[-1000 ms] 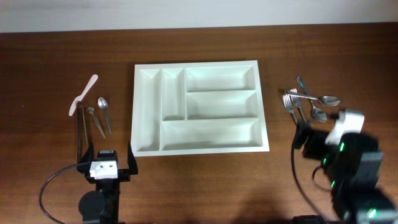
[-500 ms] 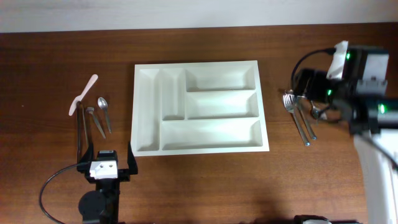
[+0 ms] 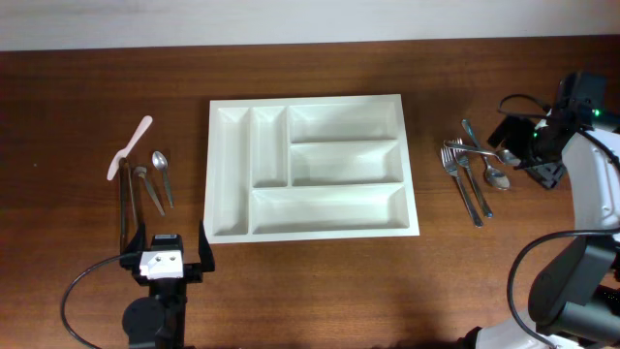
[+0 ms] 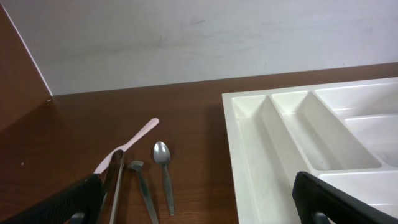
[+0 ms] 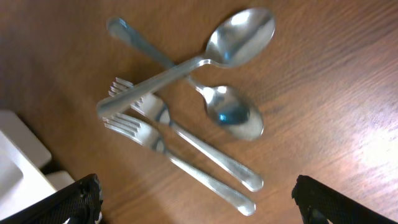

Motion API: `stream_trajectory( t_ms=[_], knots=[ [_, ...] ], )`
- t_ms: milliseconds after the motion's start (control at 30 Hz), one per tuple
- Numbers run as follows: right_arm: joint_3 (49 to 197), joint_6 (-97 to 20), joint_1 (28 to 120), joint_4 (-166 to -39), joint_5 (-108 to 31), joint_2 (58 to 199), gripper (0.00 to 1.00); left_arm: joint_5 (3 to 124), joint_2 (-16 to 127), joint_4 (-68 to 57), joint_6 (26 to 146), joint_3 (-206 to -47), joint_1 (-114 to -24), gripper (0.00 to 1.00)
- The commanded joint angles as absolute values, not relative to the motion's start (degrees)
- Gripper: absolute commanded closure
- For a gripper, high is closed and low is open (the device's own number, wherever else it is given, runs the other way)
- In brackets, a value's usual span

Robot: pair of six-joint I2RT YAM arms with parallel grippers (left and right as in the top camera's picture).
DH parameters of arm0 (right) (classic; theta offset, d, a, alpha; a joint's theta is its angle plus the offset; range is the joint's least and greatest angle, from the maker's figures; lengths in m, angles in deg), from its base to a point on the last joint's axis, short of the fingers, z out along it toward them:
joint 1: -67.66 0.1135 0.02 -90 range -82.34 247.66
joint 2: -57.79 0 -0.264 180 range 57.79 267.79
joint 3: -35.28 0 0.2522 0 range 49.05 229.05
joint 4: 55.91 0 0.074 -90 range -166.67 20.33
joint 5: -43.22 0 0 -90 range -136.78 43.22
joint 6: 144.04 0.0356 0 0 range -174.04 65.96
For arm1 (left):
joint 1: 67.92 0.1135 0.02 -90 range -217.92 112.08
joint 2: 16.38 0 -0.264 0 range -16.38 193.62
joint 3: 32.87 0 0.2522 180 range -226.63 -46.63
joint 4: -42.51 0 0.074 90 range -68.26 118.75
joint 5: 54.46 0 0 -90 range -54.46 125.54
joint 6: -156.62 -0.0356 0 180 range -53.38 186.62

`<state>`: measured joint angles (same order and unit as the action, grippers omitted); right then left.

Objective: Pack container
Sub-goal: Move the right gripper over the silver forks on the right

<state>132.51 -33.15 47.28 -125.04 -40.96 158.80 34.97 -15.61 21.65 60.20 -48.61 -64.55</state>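
The tray held nothing, so I judged I was at the very first pick. My right pincer hung wide open, pointing down over two forks and a small spoon on the bench, with the tray off to its left, well apart. Next it would need to drop low and close on one piece, likely the large spoon lying across the rest. My left pincer, open too, sat high and level, the tray ahead to its right.
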Motion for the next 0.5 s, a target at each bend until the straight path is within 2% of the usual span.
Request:
stream_trajectory(
  t_ms=[0, 300, 467],
  knots=[
    [133.3, -37.1, 47.4, -126.0, -37.8, 158.6, 0.01, 35.6, -16.1, 21.8, 60.1, -48.2, -64.8, 0.01],
    [133.3, -59.1, 49.0, -130.4, -36.5, 158.7, 0.01, 35.6, -16.1, 21.8, 60.1, -48.2, -64.8, 0.01],
    [133.3, -66.1, 51.1, -130.1, -37.0, 158.7, 0.01, 35.6, -16.1, 21.8, 60.1, -48.2, -64.8, 0.01]
  ],
)
